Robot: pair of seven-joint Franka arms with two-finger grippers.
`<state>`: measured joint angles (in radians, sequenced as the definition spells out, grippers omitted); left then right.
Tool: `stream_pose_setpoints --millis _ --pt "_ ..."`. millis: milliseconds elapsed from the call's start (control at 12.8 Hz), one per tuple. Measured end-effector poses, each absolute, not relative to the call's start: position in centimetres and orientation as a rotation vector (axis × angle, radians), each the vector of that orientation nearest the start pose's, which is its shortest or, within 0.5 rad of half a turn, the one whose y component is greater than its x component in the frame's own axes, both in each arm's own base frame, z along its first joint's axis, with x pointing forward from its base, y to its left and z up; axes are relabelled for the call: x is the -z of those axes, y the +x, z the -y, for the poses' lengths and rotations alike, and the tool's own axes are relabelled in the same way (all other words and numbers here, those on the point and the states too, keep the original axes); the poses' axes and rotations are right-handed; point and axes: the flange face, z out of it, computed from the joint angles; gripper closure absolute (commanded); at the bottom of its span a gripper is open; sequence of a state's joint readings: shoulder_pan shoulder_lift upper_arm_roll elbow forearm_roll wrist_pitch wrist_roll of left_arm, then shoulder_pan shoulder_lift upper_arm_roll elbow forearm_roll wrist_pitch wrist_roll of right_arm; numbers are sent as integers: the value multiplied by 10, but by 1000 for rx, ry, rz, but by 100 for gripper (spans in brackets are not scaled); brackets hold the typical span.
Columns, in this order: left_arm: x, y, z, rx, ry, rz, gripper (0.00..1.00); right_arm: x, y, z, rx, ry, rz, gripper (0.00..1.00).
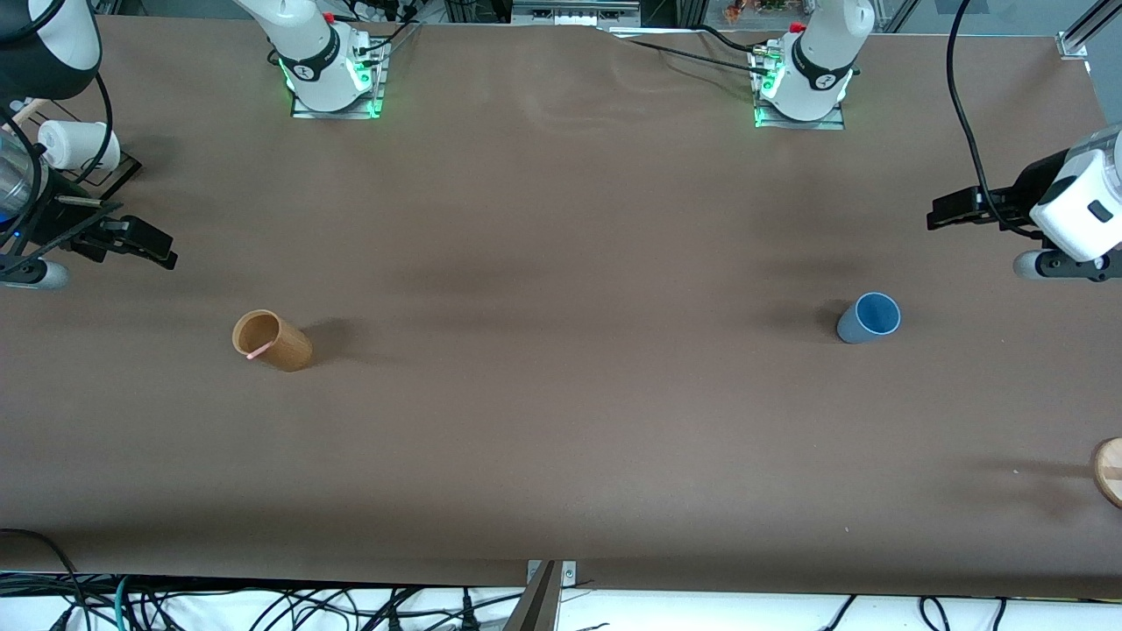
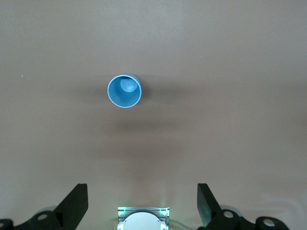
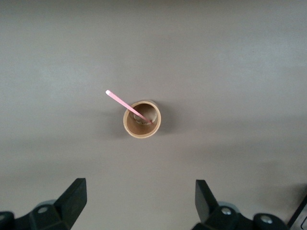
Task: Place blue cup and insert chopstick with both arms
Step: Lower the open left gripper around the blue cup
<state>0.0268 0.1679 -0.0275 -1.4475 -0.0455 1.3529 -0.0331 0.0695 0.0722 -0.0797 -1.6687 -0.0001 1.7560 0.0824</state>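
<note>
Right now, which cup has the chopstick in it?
The tan wooden cup, toward the right arm's end of the table: the pink chopstick leans out over its rim. The blue cup, toward the left arm's end, holds nothing.

dusty-blue cup [image 1: 868, 318] with lighter blue inside, pale-pink chopstick [image 3: 128, 106], tan wooden cup [image 1: 272, 341], plain brown table [image 1: 561, 421].

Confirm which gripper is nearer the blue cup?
Left. The left gripper hangs open above the table beside the blue cup; the right gripper waits open at the other end, by the wooden cup.
</note>
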Motion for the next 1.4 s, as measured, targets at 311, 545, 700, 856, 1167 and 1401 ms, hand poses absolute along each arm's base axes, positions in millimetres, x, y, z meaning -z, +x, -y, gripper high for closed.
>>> stream_pose_setpoints --millis 311,545,700,856,1167,1401 --pt "-550 586 1 -449 -3154 55 0 -553 587 5 24 -3143 -145 0" --pt "-524 589 -26 -479 -3152 126 0 -553 587 5 24 -3143 -145 0" --pt "-506 588 -40 -493 -3133 95 0 -553 587 5 24 -3143 -145 0" --pt "-491 587 -42 -500 -3121 60 0 -553 587 5 25 -3143 -145 0" --pt "-457 581 -46 -430 -3076 29 0 -553 587 5 24 -3143 -145 0" --pt "-424 569 -49 -379 -3083 -24 0 -553 587 4 24 -3143 -144 0"
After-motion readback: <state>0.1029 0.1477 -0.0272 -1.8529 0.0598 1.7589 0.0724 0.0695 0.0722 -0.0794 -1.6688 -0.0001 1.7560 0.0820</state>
